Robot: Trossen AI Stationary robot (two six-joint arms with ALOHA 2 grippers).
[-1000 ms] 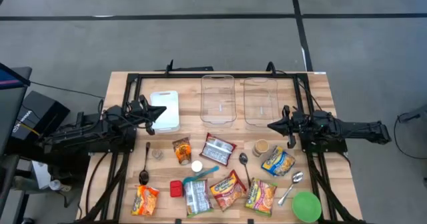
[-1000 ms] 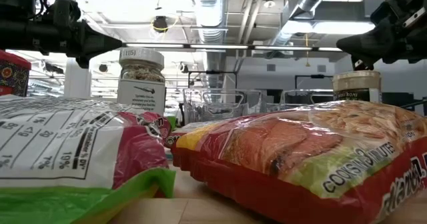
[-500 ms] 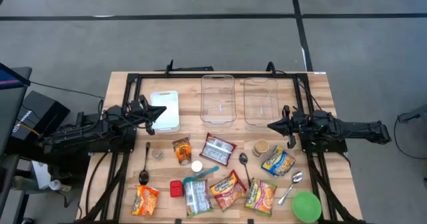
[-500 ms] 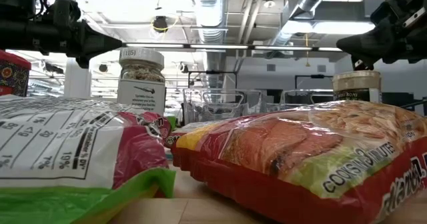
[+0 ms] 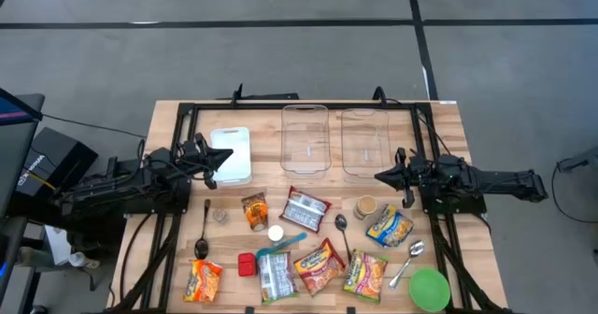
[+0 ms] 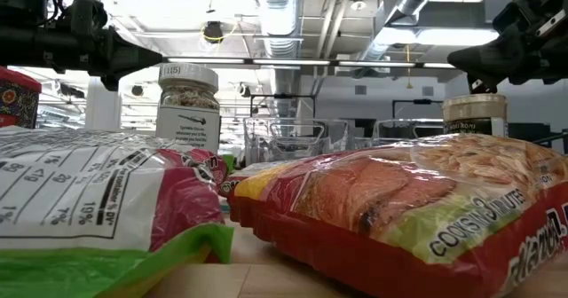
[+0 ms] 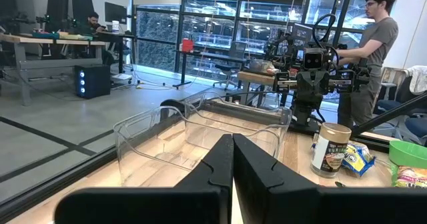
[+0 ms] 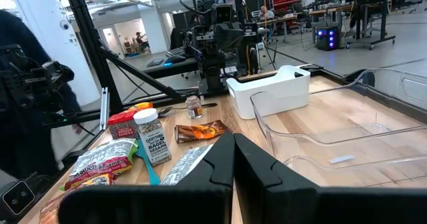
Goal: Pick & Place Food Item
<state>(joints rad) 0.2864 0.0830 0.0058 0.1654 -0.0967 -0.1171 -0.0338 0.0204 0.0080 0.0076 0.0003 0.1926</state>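
Several food packets lie on the near half of the wooden table: a silver-red packet point(image 5: 306, 209), an orange packet point(image 5: 254, 211), noodle packs point(image 5: 320, 266) point(image 5: 365, 274) point(image 5: 203, 280) and a yellow-blue packet point(image 5: 390, 226). Three jars stand among them point(image 5: 365, 206) point(image 5: 275, 234). Two clear bins point(image 5: 305, 138) point(image 5: 364, 141) and a white container point(image 5: 231, 153) sit at the far side. My left gripper point(image 5: 227, 155) hovers shut beside the white container. My right gripper point(image 5: 378, 176) hovers shut above the table, near the right bin. Both are empty.
Spoons point(image 5: 204, 228) point(image 5: 343, 232) point(image 5: 409, 260), a red box point(image 5: 246, 264), a teal utensil point(image 5: 280, 244) and a green bowl point(image 5: 429, 289) lie among the food. A black frame point(image 5: 308, 105) edges the table. A person point(image 7: 373, 51) stands beyond the table's right side.
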